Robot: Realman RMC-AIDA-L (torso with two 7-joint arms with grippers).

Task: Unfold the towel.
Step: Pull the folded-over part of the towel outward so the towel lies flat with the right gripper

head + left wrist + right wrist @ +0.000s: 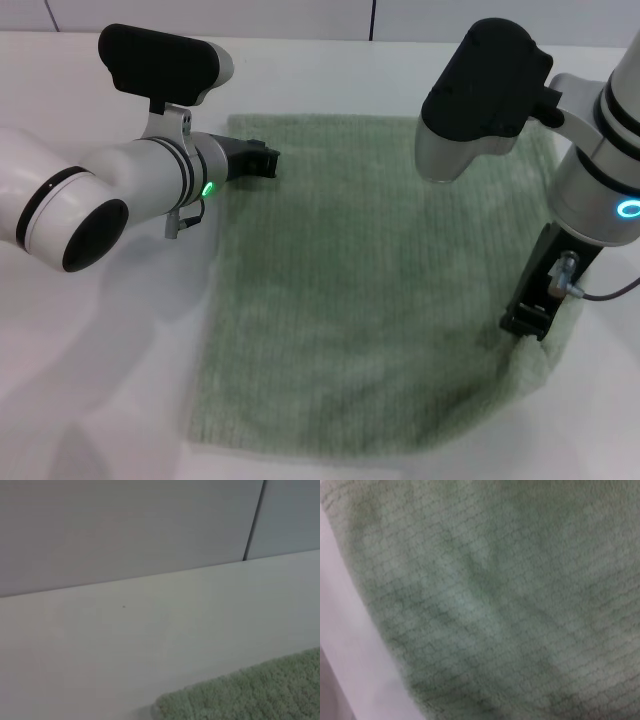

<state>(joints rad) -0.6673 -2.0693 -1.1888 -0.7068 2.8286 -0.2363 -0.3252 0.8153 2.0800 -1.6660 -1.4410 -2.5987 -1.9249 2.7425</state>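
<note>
The pale green towel (370,290) lies spread out on the white table (100,380), with the cloth lifted near its near right corner. My left gripper (262,158) is down on the towel's far left corner, pointing toward the middle. My right gripper (525,322) points down at the towel's right edge, close to the near right corner, holding the cloth up off the table. The left wrist view catches only a corner of the towel (250,695) on the table (125,645). The towel's ribbed pile (500,600) fills the right wrist view, close up.
A grey wall with a dark vertical seam (253,520) stands behind the table's far edge. Bare white table (350,650) runs beside the towel's edge in the right wrist view and surrounds the cloth on all sides in the head view.
</note>
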